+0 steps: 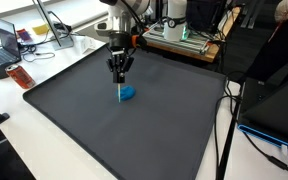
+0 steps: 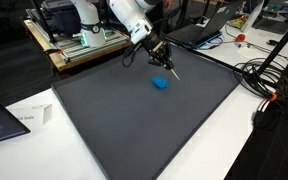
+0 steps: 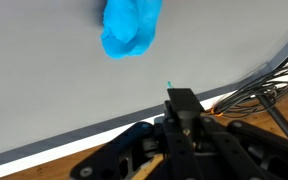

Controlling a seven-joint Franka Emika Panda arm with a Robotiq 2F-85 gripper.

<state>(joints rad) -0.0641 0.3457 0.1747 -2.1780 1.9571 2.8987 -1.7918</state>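
A small bright-blue lump (image 1: 129,94) of soft, crumpled shape lies on the dark mat (image 1: 94,135) that covers the table, in the mat's far half in both exterior views. A thin pale stick (image 1: 119,92) with a teal tip is pinched at its top between the closed fingers (image 1: 117,68). It points down at the mat, its tip just beside the lump and not touching it.

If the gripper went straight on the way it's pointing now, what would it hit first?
Most likely the dark mat, close beside the blue lump. The thin rod in the shut gripper would land first. Depth is unclear, so it might graze the lump.
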